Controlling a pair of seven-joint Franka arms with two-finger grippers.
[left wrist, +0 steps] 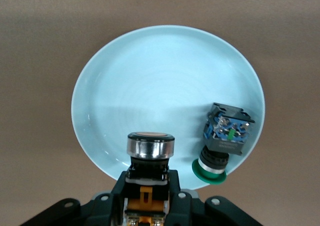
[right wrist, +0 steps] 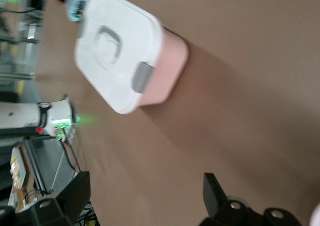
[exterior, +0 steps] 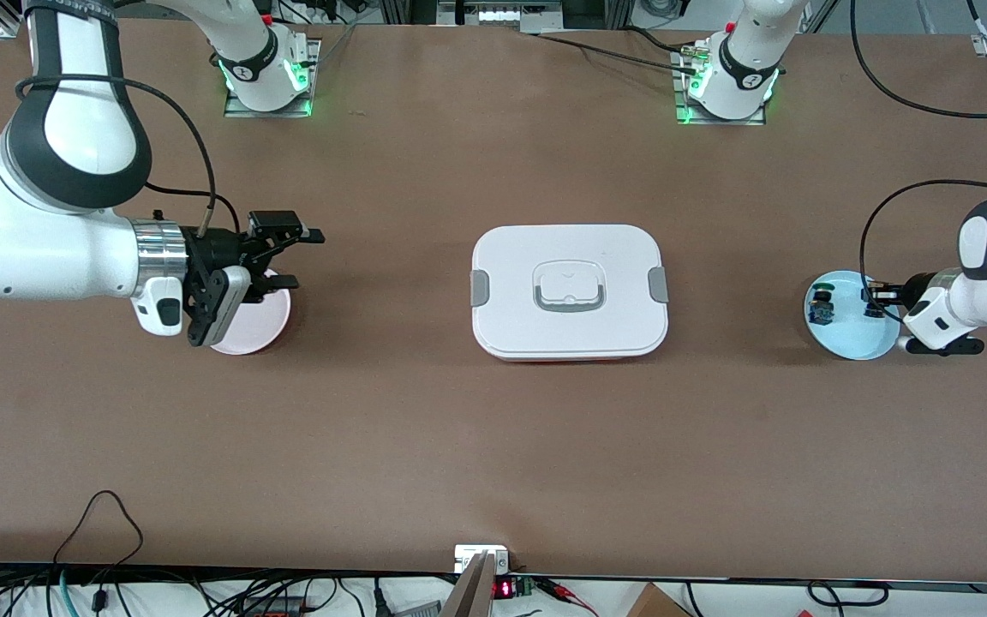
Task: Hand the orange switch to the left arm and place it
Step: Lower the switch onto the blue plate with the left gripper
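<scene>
The orange switch (left wrist: 148,158), black with a metal top and an orange section, is over the light blue plate (left wrist: 165,76), and my left gripper (left wrist: 147,198) is shut on it. In the front view this gripper (exterior: 874,300) and the switch (exterior: 871,312) are at the blue plate's (exterior: 845,341) rim, at the left arm's end of the table. The white box (exterior: 569,290) sits at the table's middle. My right gripper (exterior: 298,257) hangs open and empty over a pink plate (exterior: 264,321) at the right arm's end. The right wrist view shows its spread jaws (right wrist: 145,193) and the box (right wrist: 125,51).
A similar part with a green cap and blue body (exterior: 821,306) lies on the blue plate beside the switch, also seen from the left wrist (left wrist: 225,136). Bare brown table (exterior: 493,446) stretches on all sides of the box. Cables run along the edge nearest the front camera.
</scene>
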